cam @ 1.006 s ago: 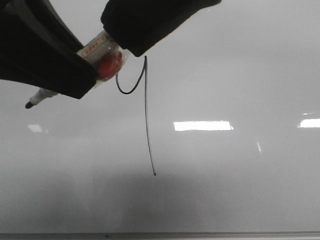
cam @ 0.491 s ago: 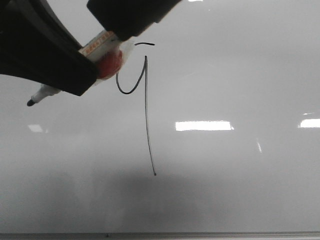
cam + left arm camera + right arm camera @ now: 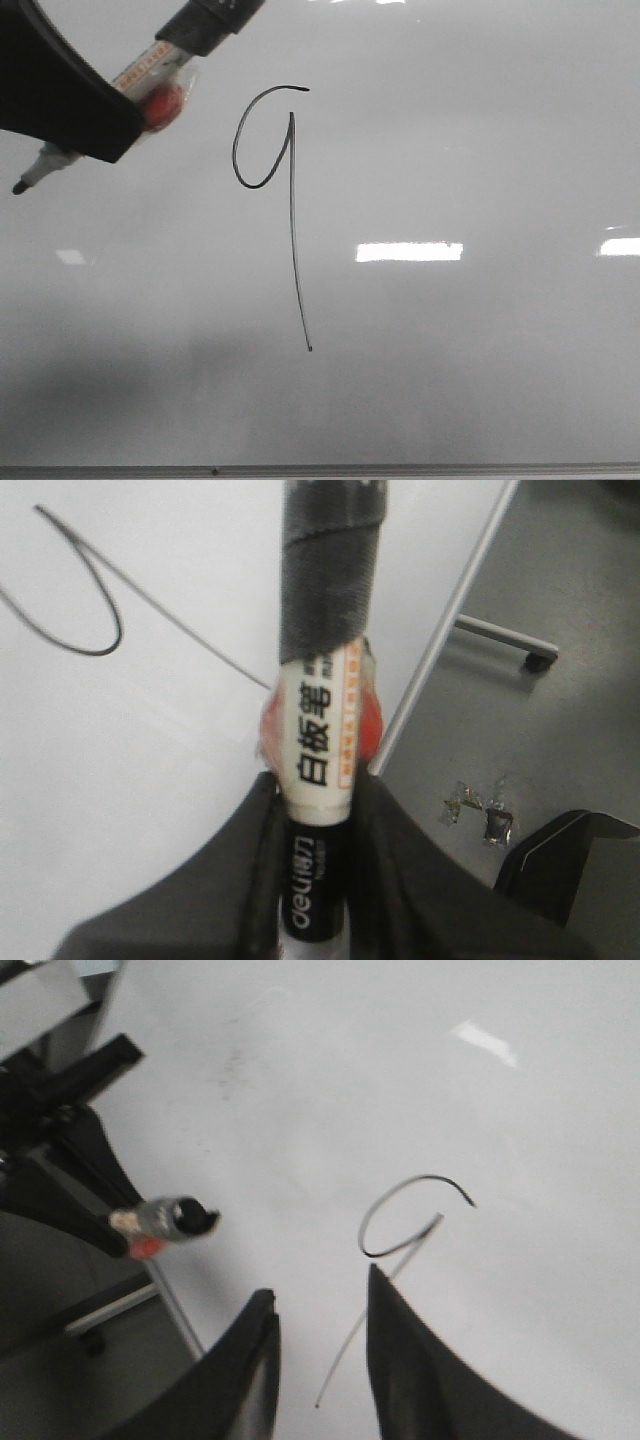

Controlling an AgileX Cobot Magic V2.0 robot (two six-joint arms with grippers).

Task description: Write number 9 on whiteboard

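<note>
The number 9 (image 3: 291, 200) is a thin black line on the whiteboard (image 3: 450, 150), an oval loop with a long tail. My left gripper (image 3: 115, 125), at the top left of the front view, is shut on a white marker (image 3: 150, 72) with a dark taped end. Its tip (image 3: 20, 186) points down-left, well left of the 9. In the left wrist view the left gripper (image 3: 316, 795) clamps the marker (image 3: 322, 705), with the loop (image 3: 100, 645) beyond. My right gripper (image 3: 320, 1295) is open and empty, out of the front view.
The board's grey metal edge strip (image 3: 400, 468) runs along the front. In the left wrist view the board's front edge (image 3: 450, 630) borders grey floor with a stand's leg (image 3: 505, 640). Bright light reflections (image 3: 410, 251) lie on the board.
My left gripper has moved left and up with the marker. A large black shape has left the top of the view. The whole loop of the 9 now shows.
</note>
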